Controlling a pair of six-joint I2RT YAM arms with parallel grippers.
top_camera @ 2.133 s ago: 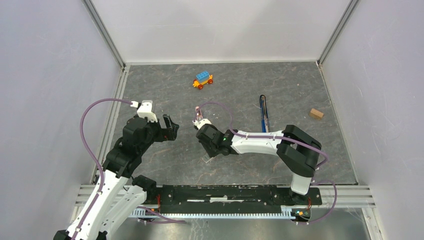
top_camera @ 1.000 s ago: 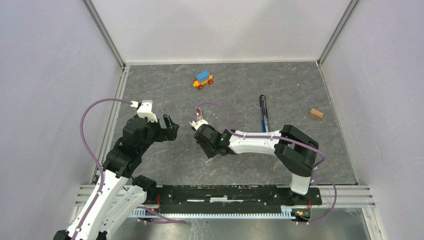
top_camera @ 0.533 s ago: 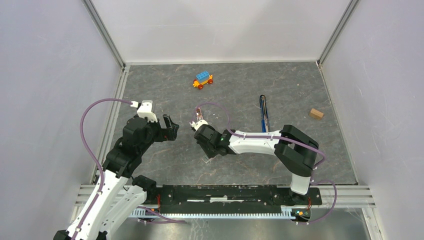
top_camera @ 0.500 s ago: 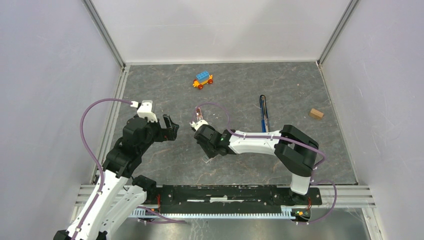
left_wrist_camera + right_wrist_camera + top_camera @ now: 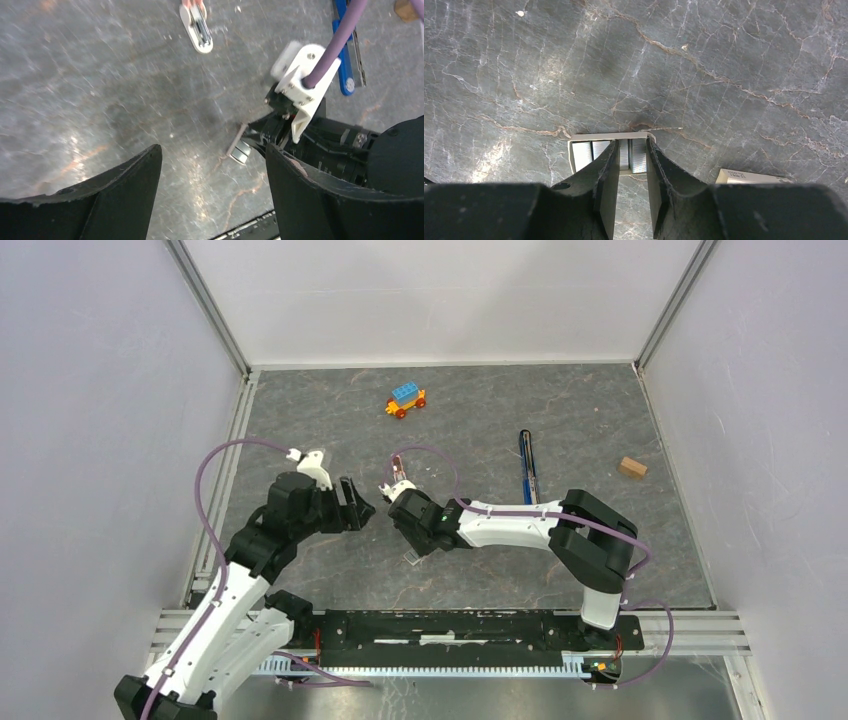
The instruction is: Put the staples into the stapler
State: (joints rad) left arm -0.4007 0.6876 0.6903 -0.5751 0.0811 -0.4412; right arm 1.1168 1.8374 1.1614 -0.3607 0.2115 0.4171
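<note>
right fingers (image 5: 606,175) stand part open over a strip of staples (image 5: 636,155) in its white tray (image 5: 572,150) on the worktop (image 5: 480,410); left fingers (image 5: 125,200) hang spread, empty. stapler (image 5: 527,468) lies well apart, unloaded; loading seems barely begun.

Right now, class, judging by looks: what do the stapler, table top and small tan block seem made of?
Stapler: smooth blue body, likely plastic; silvery rail, likely metal. Table top: dark grey with pale veins, stone or a stone-look laminate. Tan block: matt, looks like wood; too small for certainty.
</note>
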